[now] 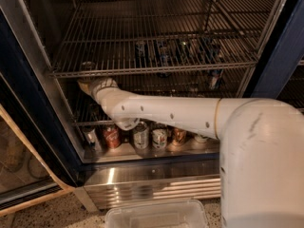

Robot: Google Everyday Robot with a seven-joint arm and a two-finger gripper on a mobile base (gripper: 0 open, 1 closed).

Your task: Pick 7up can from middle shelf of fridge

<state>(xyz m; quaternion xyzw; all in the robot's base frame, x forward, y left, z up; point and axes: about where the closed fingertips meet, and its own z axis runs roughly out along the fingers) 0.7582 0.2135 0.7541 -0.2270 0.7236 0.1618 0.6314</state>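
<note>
— How is the arm (166,115) posed?
— It stretches left into the fridge (142,186), with the wrist bent up at the left front corner of the middle shelf (166,70).
— And the gripper (87,85)?
— It sits just under the front rail. It is closed. The 7up can (88,66) shows right above it.

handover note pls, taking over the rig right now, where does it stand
Gripper: inside the fridge at far left, just under the front rail of the middle shelf. No grasp can be confirmed.
7up can: at the shelf's left front corner, directly above the gripper in the view, not lifted out.
Done: the arm is reached in to the can.
Left: secure the can, lift it, withdraw from the fridge.
</note>
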